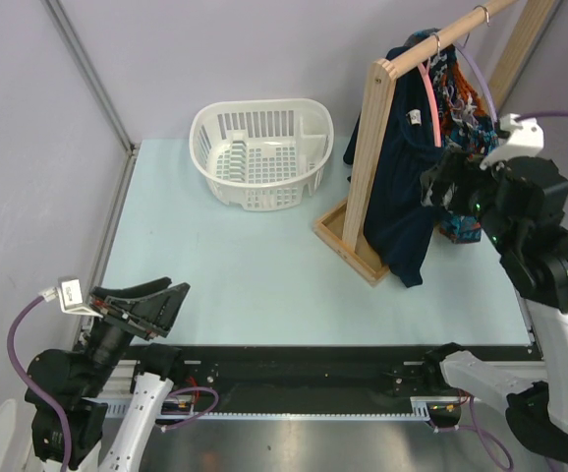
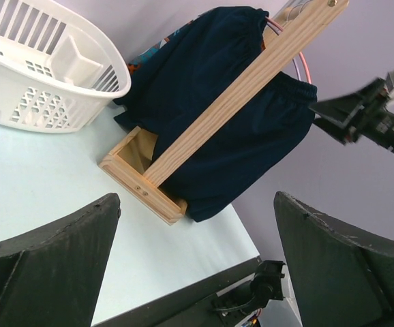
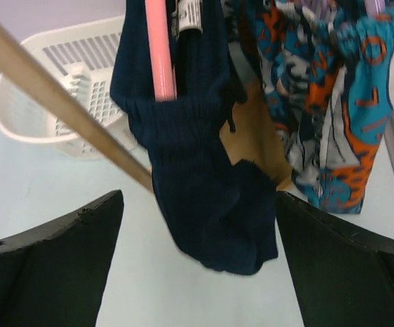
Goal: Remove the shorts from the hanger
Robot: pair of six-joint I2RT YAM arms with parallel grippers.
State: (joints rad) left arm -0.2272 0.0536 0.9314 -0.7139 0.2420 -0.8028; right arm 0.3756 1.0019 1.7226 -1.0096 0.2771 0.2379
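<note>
Hanging from wooden rack (image 1: 372,147): shorts (image 1: 458,96) | pale blue table (image 1: 245,270) | lilac walls (image 1: 264,44)

My table: pale mint flat top (image 1: 245,275). Two things sit directly on it: a white slotted plastic laundry basket (image 1: 264,192), upper centre of the top view, and the clothes rack's rectangular light-wood base frame (image 1: 338,243), centre right. They stand apart, not touching.
</note>
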